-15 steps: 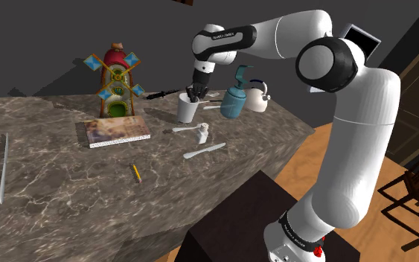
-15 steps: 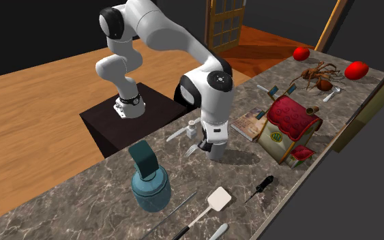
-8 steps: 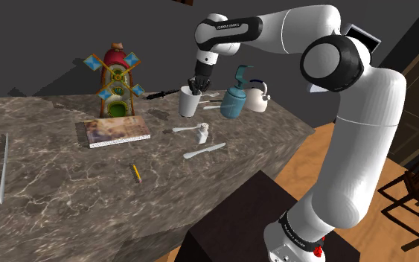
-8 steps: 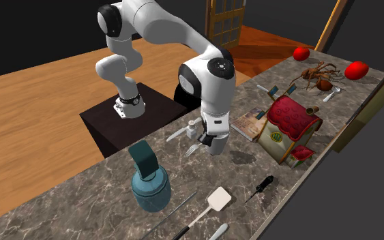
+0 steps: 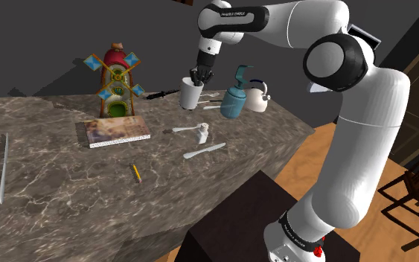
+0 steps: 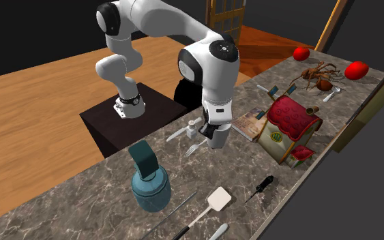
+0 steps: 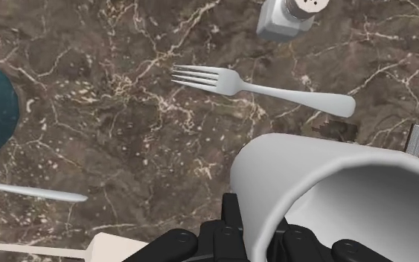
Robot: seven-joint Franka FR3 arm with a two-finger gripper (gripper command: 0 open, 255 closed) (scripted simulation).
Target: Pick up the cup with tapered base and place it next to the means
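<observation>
- While the tool (image 5: 198, 77) is clamped on the wall of the white cup (image 5: 191, 94), one finger inside the rim and one outside, the cup hangs mouth-up directly beneath it, apparently clear of the marble surface (image 5: 51, 179).
- Cup position: in the air near the teal bottle (image 5: 234, 97), above the patch where a fork (image 7: 260, 88) and a shaker (image 7: 288, 16) lie.
- Cup's long axis is roughly vertical, in line with the tool.
- Arm pose: raised high from the stand, elbow bent, wrist pointing straight down.
- You cannot tell which object "means" names. The book (image 5: 115, 129) and windmill model (image 5: 115, 82) lie towards the shoulder view's left. My judgement: carry the cup that way, away from the shaker.
</observation>
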